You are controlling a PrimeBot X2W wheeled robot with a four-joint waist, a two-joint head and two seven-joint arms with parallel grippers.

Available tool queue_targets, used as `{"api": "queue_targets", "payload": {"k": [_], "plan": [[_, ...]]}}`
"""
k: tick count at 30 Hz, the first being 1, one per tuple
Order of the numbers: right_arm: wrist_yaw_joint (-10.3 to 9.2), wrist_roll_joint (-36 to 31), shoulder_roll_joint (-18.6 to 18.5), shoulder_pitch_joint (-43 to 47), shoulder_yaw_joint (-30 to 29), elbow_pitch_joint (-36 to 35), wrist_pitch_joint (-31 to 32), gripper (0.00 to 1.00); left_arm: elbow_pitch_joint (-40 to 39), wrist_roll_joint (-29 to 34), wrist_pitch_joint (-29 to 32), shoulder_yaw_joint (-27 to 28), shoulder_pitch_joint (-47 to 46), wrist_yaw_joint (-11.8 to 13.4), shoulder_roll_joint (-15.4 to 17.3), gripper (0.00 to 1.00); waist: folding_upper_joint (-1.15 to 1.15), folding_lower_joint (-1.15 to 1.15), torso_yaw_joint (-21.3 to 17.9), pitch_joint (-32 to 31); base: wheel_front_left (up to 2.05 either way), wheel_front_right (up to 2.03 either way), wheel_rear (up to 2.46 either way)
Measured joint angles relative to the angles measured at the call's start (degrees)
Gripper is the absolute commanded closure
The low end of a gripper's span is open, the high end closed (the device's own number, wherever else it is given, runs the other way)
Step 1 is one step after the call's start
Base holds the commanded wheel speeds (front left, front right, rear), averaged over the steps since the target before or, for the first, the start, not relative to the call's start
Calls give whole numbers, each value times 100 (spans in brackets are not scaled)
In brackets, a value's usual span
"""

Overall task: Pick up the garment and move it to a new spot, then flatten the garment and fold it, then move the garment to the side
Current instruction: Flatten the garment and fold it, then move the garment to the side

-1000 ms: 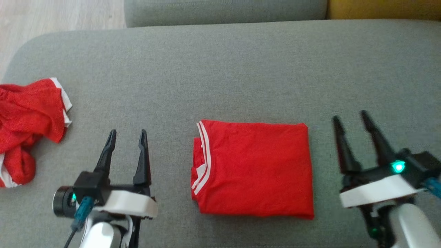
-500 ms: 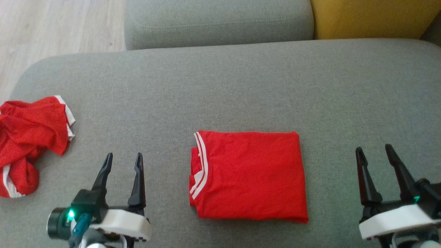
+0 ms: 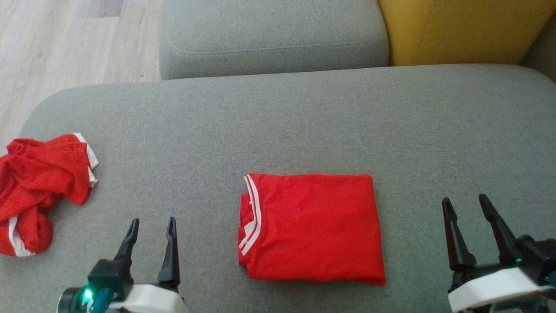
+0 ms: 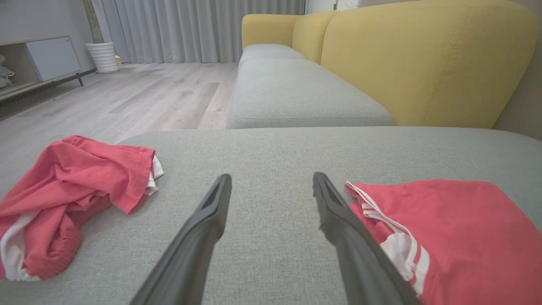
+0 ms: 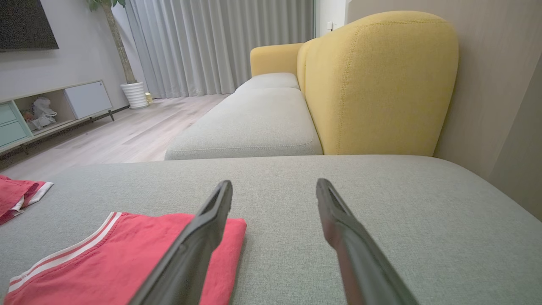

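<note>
— Where does the folded garment [image 3: 310, 228] lie?

— Flat on the grey cushion [image 3: 278, 121], as a neat red rectangle. Its white-striped collar edge is turned toward the robot's left. It sits between the two grippers, and neither one touches it.

— And the left gripper [image 3: 153, 221]?

— It hovers to the garment's left, near the collar edge. Its fingers [image 4: 203, 228] are spread wide with nothing between them. In the left wrist view the striped edge sits just beside the right-hand finger, apart from it.

— The right gripper [image 3: 464, 199]?

— It is on the garment's other side, a little farther off, with its fingers likewise spread and empty. In its wrist view the garment's corner shows behind the left-hand finger. The head view shows bare cushion between the two.

— Anything else on the cushion?

— A crumpled red garment [image 3: 41, 182] lies at the far left edge, well apart from the folded one.
</note>
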Motion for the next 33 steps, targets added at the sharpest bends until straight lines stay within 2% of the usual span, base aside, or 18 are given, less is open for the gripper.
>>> {"api": "queue_targets", "payload": {"k": [28, 33], "plan": [[0, 0, 9, 6, 14, -59, 0, 0, -8, -109, -8, -19, 108, 53, 3, 0, 0, 0, 45, 62, 0, 0, 0], [0, 0, 7, -9, -32, 200, 63, 0, -87, -109, -57, -41, 16, 69, -7, 0, 0, 0, 174, 218, 0, 0, 0]]}}
